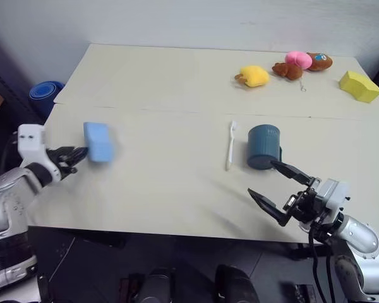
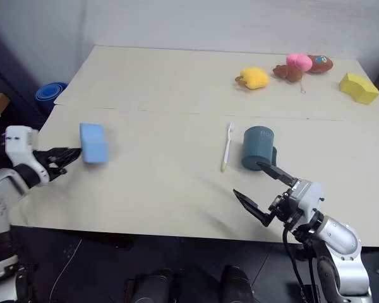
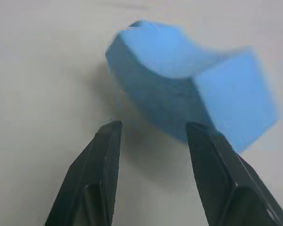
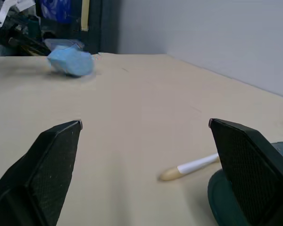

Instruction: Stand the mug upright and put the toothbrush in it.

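Mug [image 1: 264, 147] well back from table's [image 1: 177, 82] front edge, toothbrush [image 1: 231, 146] just beside. Right gripper [image 1: 279, 186] spread wide, empty — could knock mug over. Left gripper [image 1: 72, 154] looks partly open, foam block [image 1: 98, 141] loose.

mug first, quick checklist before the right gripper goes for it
1. Right gripper open: ok, jaws wide, just short of the mug.
2. Mug upright: ok, it stands on its base.
3. Which way the mug's opening faces: cannot tell.
4. Toothbrush free of the mug: ok, it lies flat on the table beside it, apart.
5. Blue foam block out of the way: ok, far off by the left gripper.
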`<action>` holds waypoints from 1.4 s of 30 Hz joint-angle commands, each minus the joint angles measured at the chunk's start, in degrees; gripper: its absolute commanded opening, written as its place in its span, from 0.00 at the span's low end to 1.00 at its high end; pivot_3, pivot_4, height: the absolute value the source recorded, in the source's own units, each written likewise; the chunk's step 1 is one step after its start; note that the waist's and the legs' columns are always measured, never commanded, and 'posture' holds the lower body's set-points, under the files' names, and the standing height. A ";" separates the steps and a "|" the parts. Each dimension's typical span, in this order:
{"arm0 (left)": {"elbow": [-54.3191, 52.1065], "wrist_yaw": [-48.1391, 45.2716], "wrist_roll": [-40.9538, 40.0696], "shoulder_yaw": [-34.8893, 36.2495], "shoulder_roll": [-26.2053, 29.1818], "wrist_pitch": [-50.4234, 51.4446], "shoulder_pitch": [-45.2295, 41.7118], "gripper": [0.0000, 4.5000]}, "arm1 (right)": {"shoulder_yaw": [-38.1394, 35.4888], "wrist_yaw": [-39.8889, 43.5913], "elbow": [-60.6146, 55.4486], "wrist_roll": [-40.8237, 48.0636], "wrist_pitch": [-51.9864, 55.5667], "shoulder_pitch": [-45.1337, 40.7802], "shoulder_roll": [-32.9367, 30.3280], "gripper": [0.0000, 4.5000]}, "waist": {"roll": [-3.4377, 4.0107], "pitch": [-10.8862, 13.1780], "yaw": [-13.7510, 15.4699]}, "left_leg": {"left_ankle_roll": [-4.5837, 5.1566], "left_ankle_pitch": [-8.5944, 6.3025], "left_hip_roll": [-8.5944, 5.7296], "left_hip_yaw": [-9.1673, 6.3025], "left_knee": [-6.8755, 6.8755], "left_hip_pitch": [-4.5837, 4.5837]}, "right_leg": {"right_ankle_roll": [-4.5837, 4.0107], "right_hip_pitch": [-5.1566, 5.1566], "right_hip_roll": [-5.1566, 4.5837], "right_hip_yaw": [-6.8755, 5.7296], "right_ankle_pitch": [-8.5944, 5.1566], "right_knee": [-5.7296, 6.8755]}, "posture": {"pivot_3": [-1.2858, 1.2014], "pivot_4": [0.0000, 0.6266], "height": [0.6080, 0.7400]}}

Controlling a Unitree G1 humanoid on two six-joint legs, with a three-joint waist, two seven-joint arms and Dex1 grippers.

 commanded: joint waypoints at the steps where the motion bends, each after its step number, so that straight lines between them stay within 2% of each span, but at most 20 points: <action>1: 0.02 0.28 -0.42 2.10 2.09 -1.32 -0.19 0.63 | -0.83 0.08 -0.65 1.73 2.08 -1.13 -1.39 1.00 | -0.02 0.00 -0.05 | -0.01 0.00 0.01 0.02 0.00 -0.01 | 0.00 -0.02 0.02 -0.02 0.00 0.01 | 0.52 0.24 1.00; 6: 3.60 -4.28 -0.60 3.13 7.76 -8.13 -1.54 0.97 | -3.70 0.70 1.06 3.53 4.36 -1.47 -3.24 1.00 | -0.03 0.00 -0.24 | -0.07 -0.01 0.06 0.07 -0.02 -0.01 | 0.00 -0.04 0.07 -0.04 0.00 0.00 | 0.52 0.24 1.00; 7: 4.05 -7.57 -0.54 3.01 10.21 -10.71 -0.51 0.99 | -4.80 0.74 1.62 4.51 5.37 -1.59 -3.90 1.00 | -0.03 0.00 -0.27 | -0.07 -0.02 0.06 0.09 -0.02 -0.01 | -0.01 -0.05 0.07 -0.04 0.00 -0.01 | 0.52 0.24 1.00; 10: 4.32 -15.95 -1.56 4.67 14.85 -17.68 2.56 0.99 | -8.80 -0.48 2.66 9.37 11.09 -1.90 -5.99 1.00 | -0.02 -0.01 -0.31 | -0.06 -0.03 0.06 0.23 -0.09 -0.02 | -0.01 -0.17 0.06 0.01 0.00 0.00 | 0.52 0.24 1.00; 12: 1.54 -25.34 -4.64 6.67 16.55 -22.49 5.86 0.99 | -12.90 -3.02 4.29 14.57 17.92 -3.29 -8.26 1.00 | 0.00 0.01 -0.48 | -0.07 -0.03 0.09 0.26 -0.12 -0.03 | -0.01 -0.20 0.06 0.01 0.00 -0.01 | 0.52 0.24 1.00; 13: -0.37 -30.79 -6.05 7.07 16.70 -26.46 7.71 0.99 | -14.61 -4.75 5.45 16.42 21.02 -4.42 -9.37 1.00 | 0.03 0.02 -0.45 | -0.07 -0.03 0.13 0.33 -0.15 -0.03 | -0.02 -0.26 0.06 0.01 -0.01 -0.01 | 0.52 0.24 1.00; 16: -5.49 -38.87 -8.83 4.48 13.78 -34.15 11.08 0.99 | -16.87 -10.25 10.62 18.27 29.93 -10.03 -13.62 1.00 | 0.08 0.05 -0.47 | -0.06 -0.04 0.19 0.45 -0.14 -0.04 | -0.07 -0.29 0.06 0.00 -0.01 -0.02 | 0.52 0.24 1.00; 19: -11.89 -41.64 -9.75 -1.79 10.10 -37.27 14.05 0.99 | -12.29 -16.76 16.30 13.60 42.79 -17.16 -20.96 1.00 | 0.27 0.02 -0.39 | -0.06 -0.04 0.26 0.54 -0.11 -0.03 | -0.25 -0.35 0.05 0.08 -0.03 -0.10 | 0.52 0.24 1.00; 21: -15.30 -40.81 -10.56 -6.13 7.38 -37.10 14.69 0.99 | -7.65 -20.04 20.14 13.49 55.62 -24.96 -24.56 1.00 | 0.29 0.02 -0.35 | -0.05 -0.04 0.29 0.79 -0.10 -0.10 | -0.26 -0.47 0.07 0.08 -0.02 0.02 | 0.52 0.24 1.00; 23: -17.56 -40.26 -11.44 -8.65 5.52 -36.70 15.30 0.99 | -4.11 -22.11 24.01 13.31 65.55 -31.75 -25.70 1.00 | 0.28 0.03 -0.48 | -0.05 -0.03 0.32 0.91 -0.10 -0.12 | -0.28 -0.56 0.08 0.12 -0.01 0.07 | 0.52 0.24 1.00; 26: -20.17 -39.87 -12.37 -11.38 3.39 -36.63 17.67 0.99 | 0.01 -22.93 33.18 10.78 71.90 -42.19 -22.84 1.00 | 0.28 0.03 -0.96 | -0.06 -0.05 0.51 0.97 -0.10 -0.17 | -0.34 -0.62 0.27 0.11 0.04 0.05 | 0.52 0.24 1.00; 31: -20.96 -38.62 -11.95 -12.94 2.18 -38.01 18.83 0.99 | 6.74 -20.85 42.90 4.89 73.35 -50.85 -19.31 1.00 | 0.29 0.02 -1.55 | -0.10 -0.08 0.63 0.99 -0.10 -0.23 | -0.35 -0.71 0.45 0.13 0.04 0.04 | 0.52 0.24 1.00; 40: -21.04 -35.81 -11.85 -13.42 0.71 -38.89 19.20 0.99 | 14.36 -13.34 53.64 -3.71 70.16 -58.66 -13.40 1.00 | 0.20 -0.03 -2.08 | -0.14 -0.08 0.73 1.04 -0.02 -0.21 | -0.41 -0.69 0.56 0.18 0.08 0.03 | 0.52 0.24 1.00; 42: -20.61 -35.66 -11.40 -13.83 0.49 -39.43 19.24 0.99 | 18.23 -11.13 57.15 -7.08 69.85 -61.57 -12.46 1.00 | 0.17 -0.05 -2.56 | -0.16 -0.10 0.75 1.05 -0.03 -0.17 | -0.42 -0.69 0.58 0.18 0.09 0.06 | 0.52 0.24 1.00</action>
